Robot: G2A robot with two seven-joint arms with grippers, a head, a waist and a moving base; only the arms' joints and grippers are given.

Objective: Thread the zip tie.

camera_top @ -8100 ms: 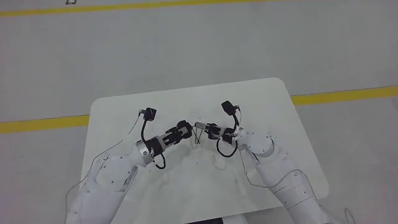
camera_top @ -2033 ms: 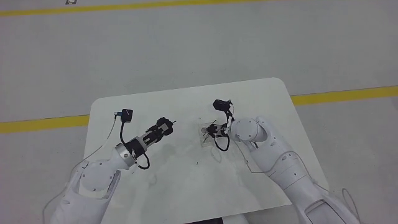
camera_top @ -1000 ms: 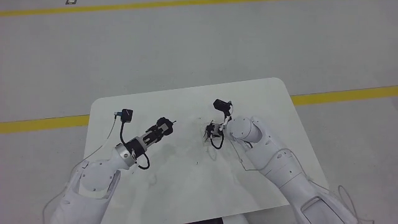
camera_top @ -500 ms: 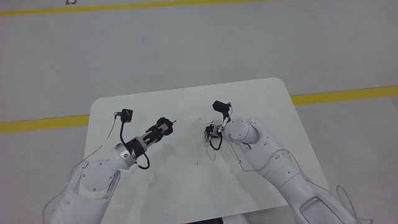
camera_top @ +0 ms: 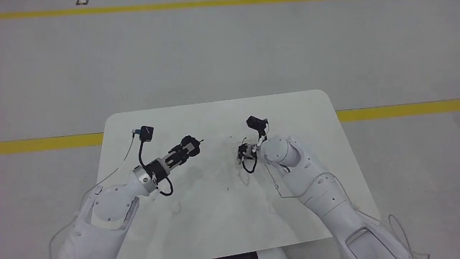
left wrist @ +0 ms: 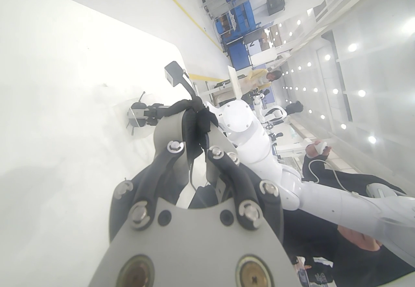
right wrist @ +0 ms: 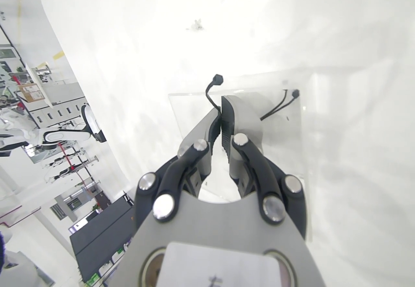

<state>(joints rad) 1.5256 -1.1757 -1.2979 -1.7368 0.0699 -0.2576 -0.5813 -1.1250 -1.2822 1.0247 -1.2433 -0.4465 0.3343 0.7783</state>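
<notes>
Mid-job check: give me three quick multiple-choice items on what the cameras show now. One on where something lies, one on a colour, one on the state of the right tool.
1. Where does the loose zip tie lie?
A) on the clear plate
B) in a bin
C) on a shelf

2. What colour is the held zip tie?
A) yellow
B) black
C) blue

3. How is the right tool?
A) wide open
B) shut on the held zip tie
C) shut on a cloth

Answers:
1 A: the right wrist view shows it flat on the plate beside the tool.
2 B: the head and strap jutting from the tool are black.
3 B: the tool is closed with the strap pinched in it.
</notes>
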